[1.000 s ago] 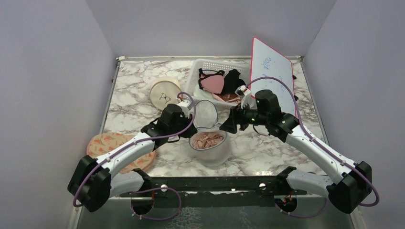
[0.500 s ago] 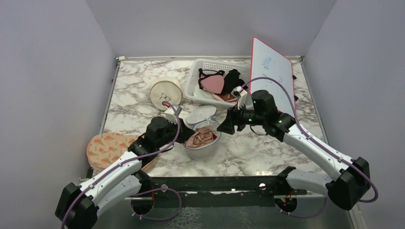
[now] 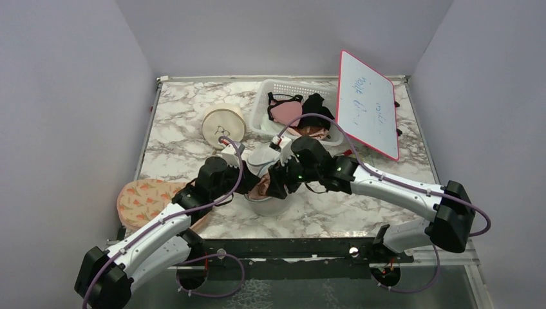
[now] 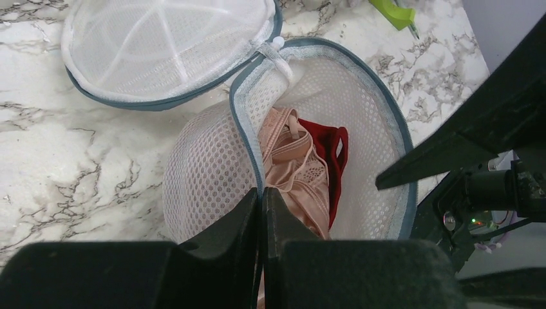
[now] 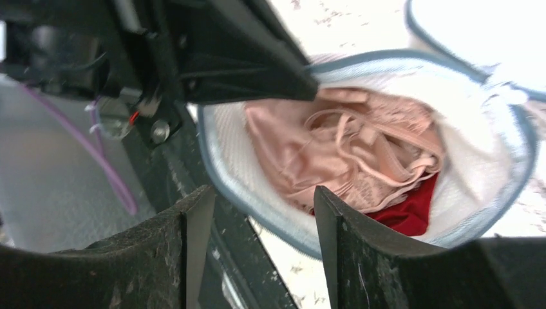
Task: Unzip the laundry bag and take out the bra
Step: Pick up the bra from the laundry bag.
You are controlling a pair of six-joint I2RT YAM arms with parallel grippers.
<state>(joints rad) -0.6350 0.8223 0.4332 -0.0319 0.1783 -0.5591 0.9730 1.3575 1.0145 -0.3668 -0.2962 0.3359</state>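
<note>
On the marbled worktop (image 3: pixel 180 138), the laundry bag (image 4: pixel 206 174) is sitting unzipped between the arms, its lid flap (image 4: pixel 161 45) lying open. The left end effector (image 4: pixel 261 206) is clenching the bag's rim, and the right end effector (image 5: pixel 257 196) is hovering released above the mouth. Extraction appears to be starting. The next move calls for lowering onto the peach bra (image 5: pixel 335 148) and clamping it.

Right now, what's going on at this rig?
The laundry bag is unzipped, with its lid flipped back onto the table. The left hand is shut on the bag's rim and holds the opening up. The right hand is open and hangs just above the opening, over the peach bra. The bra is not out yet and lies inside on top of a red garment.
</note>
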